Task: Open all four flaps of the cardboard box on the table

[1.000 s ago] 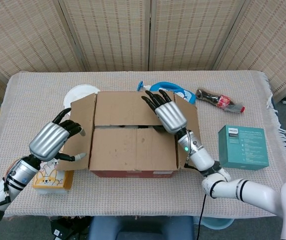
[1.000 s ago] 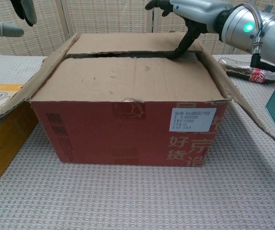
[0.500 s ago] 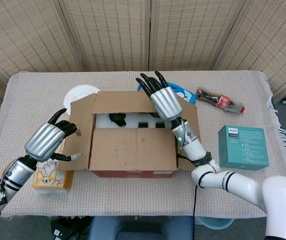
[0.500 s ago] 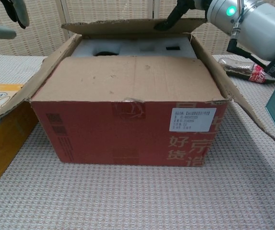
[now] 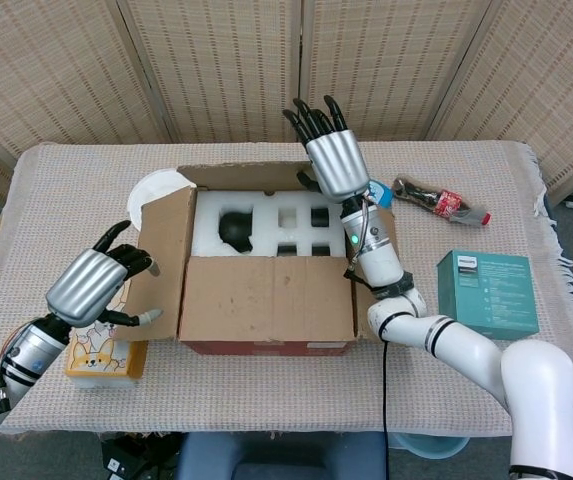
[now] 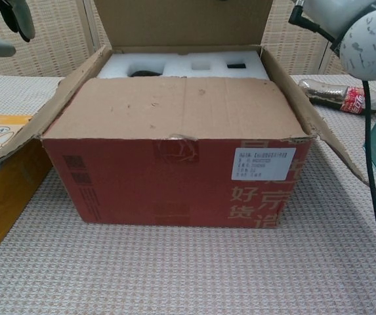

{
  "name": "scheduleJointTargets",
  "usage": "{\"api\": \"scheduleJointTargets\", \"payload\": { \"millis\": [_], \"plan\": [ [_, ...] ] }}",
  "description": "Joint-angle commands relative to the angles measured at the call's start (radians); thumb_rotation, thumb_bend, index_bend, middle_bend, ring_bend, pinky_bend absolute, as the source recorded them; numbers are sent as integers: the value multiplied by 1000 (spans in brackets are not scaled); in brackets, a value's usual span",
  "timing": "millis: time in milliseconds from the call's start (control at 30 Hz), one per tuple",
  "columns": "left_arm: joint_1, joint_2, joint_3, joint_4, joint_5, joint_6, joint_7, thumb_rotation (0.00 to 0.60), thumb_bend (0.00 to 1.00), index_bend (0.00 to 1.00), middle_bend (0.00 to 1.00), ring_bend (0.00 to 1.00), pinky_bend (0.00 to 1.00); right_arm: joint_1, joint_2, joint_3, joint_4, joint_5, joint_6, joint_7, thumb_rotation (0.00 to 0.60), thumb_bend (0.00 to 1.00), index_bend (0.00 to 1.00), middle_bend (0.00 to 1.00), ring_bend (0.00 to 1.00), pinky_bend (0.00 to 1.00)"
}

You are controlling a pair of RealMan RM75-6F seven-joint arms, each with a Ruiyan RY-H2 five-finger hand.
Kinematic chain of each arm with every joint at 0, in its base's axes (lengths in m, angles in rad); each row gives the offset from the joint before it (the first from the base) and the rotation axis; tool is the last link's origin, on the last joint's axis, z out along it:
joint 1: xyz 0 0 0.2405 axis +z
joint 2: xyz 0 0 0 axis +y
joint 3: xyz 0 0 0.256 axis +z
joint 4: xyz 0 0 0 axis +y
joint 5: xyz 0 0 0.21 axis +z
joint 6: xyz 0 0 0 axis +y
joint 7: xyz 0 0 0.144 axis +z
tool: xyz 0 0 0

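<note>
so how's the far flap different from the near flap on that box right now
The far flap stands upright, lifted by the right hand; the near flap lies flat, covering the front of the box. Foam shows below the far flap and up to the near flap's back edge. Both are plain brown cardboard.

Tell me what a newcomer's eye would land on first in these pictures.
First, the red cardboard box mid-table, its far flap standing upright and white foam packing with dark cutouts exposed, while the near flap lies flat. Next, the silver right hand raised with fingers spread at the far flap's top edge. The left hand hovers beside the folded-out left flap.
</note>
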State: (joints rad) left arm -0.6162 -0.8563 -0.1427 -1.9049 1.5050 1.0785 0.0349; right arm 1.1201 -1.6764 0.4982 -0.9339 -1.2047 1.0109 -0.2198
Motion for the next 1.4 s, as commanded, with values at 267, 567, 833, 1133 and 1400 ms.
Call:
{"api": "scheduleJointTargets", "payload": {
  "millis": [267, 567, 833, 1133, 1400],
  "plan": [
    [7, 7, 0, -10, -13, -5, 16, 308, 252, 417, 425, 364, 0, 101, -54, 22, 189, 57, -54, -39, 600, 233, 140, 109, 152, 0],
    [23, 23, 6, -15, -21, -1, 20, 311, 252, 417, 424, 364, 0, 149, -101, 48, 335, 136, -95, -71, 600, 233, 144, 96, 120, 0],
    [19, 20, -1, -5, -21, -7, 2, 308, 252, 417, 425, 364, 0, 118, -59, 9, 279, 113, -86, -39, 600, 233, 144, 90, 118, 0],
    [18, 18, -4, 2, -28, -13, -3, 308, 253, 414, 424, 364, 0, -4, 139, -24, -77, 102, -89, 22, 600, 232, 144, 90, 123, 0],
    [15, 12, -8, -5, -38, -19, 6, 309, 252, 411, 424, 363, 0, -146, 389, -60, -479, 154, -132, 40, 600, 233, 144, 95, 128, 0]
  ]
}}
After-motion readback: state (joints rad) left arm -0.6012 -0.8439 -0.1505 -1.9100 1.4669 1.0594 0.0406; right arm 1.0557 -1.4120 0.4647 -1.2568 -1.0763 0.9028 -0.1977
